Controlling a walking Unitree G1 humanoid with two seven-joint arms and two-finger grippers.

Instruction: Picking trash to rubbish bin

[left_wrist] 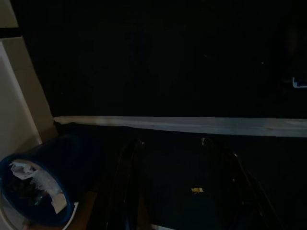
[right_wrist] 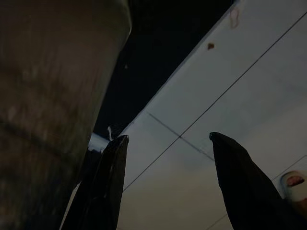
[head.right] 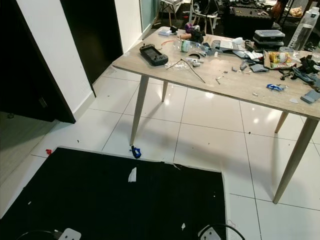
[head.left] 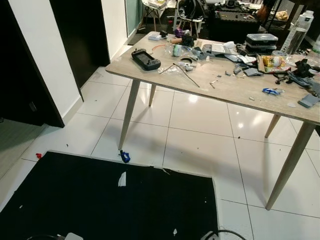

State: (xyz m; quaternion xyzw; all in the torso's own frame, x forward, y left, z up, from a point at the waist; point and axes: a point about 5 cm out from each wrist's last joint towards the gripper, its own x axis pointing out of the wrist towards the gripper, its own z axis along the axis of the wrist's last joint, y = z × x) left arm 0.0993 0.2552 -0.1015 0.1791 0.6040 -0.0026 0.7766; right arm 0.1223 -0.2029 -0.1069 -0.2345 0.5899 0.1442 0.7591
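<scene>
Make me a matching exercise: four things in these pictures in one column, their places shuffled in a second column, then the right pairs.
Things:
1. handheld console
2. blue scrap
3. white scrap
4. water bottle

Places:
A. on the black mat
B. far right end of the table
C. on the tiles by a table leg, at the mat's edge
D. near left corner of the table

Pairs: 1-D, 2-C, 3-A, 4-B

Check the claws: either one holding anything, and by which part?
Nothing held. Right claw is open over bare floor tile; left claw is open and empty beside the blue bin.
</scene>
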